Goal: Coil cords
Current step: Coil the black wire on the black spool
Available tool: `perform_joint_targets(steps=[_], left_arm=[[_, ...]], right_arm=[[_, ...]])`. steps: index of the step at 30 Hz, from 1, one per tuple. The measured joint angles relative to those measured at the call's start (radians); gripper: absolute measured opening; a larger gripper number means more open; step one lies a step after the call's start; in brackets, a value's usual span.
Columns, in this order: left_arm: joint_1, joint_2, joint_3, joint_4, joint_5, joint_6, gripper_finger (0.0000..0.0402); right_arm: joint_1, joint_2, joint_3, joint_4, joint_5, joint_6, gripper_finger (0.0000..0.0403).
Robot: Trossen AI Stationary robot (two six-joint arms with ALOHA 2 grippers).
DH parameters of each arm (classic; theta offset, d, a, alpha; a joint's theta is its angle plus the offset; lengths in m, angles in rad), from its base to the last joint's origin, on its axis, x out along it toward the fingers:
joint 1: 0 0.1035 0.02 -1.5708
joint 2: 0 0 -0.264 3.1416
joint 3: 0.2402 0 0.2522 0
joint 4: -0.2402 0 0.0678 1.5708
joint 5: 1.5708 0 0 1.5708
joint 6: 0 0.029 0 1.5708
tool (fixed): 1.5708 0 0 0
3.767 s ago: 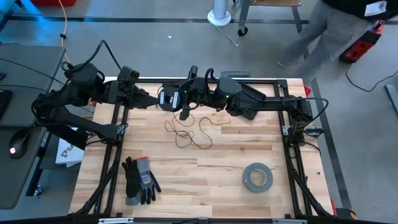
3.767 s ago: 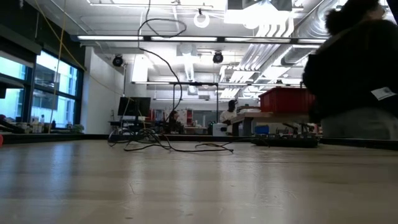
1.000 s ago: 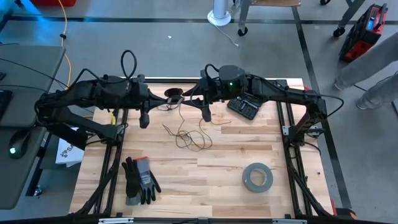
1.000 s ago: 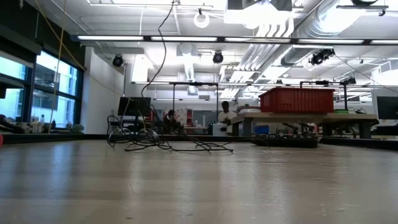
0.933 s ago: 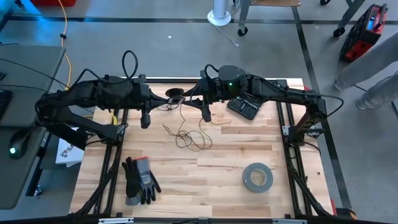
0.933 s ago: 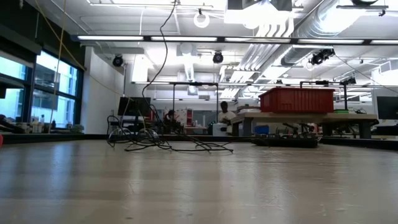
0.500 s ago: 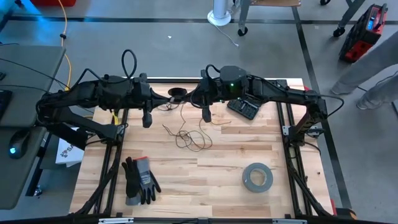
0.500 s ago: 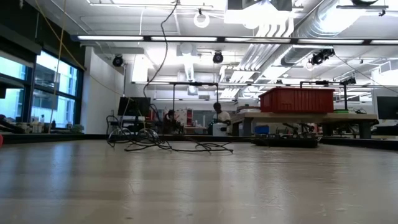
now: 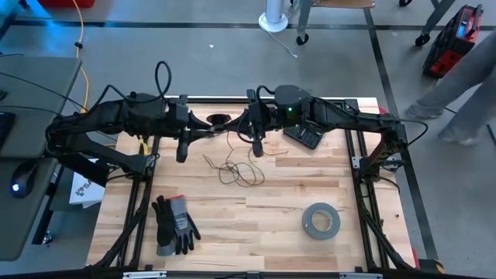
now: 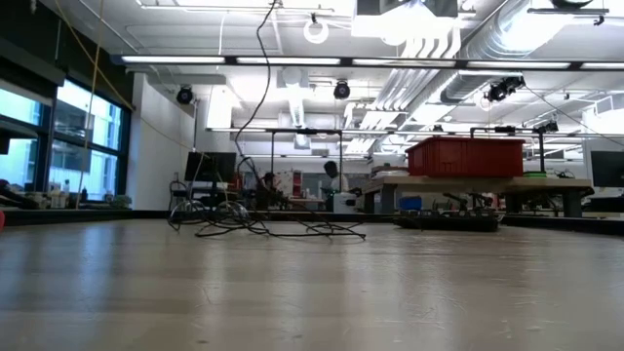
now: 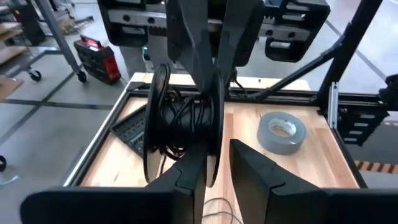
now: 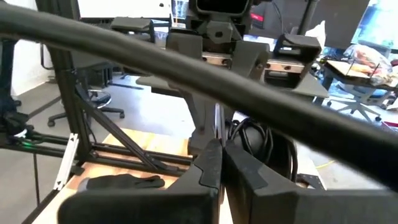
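Cord (image 9: 226,172): you have one very thin dark wire. Part of it lies in loose, uneven loops on the table (image 9: 271,209), and part is wound on a small round black spool (image 11: 180,130) with thin flat rims. A strand rises from the loose loops toward the spool.

Surface: a pale wooden plank top in a dark metal frame. The loose loops lie well apart from the tape roll (image 9: 308,225), farther back on the table and more toward the left arm's side. A pair of gloves (image 9: 174,225) lies well to the left of the tape roll, near the front edge. A dark case (image 9: 304,136) sits behind the tape roll, under the right arm.

Room: grey floor with a yellow cable (image 9: 80,31). A person's legs (image 9: 457,101) show off the table, beyond the tape roll's side. The low view shows a workshop hall with a red crate (image 10: 466,156).

Jaws: both grippers meet nose to nose above the back of the table, behind the loose loops and well apart from the tape roll. The right gripper (image 12: 221,165) has its jaws pressed together, pinching the spool's rim from the side. The left gripper (image 11: 214,168) has its jaws slightly parted, with the same rim between them. You cannot tell whether those jaws touch the rim.
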Motion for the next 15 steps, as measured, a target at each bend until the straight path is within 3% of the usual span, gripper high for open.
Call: perform_joint_targets(steps=[6, 12, 15], left_arm=[[0.000, -0.009, 0.000, -0.005, 0.003, -0.013, 0.0061], [0.000, -0.004, 0.000, -0.009, -0.006, 0.009, 0.0012], [-0.001, -0.003, 0.000, -0.005, -0.010, 0.011, 0.0006]], right_arm=[[-0.001, 0.000, 0.000, 0.021, 0.014, 0.000, 0.0001], [0.000, 0.000, 0.000, 0.031, 0.006, 0.001, 0.0000], [-0.001, 0.000, 0.000, 0.032, 0.006, 0.002, 0.0000]])
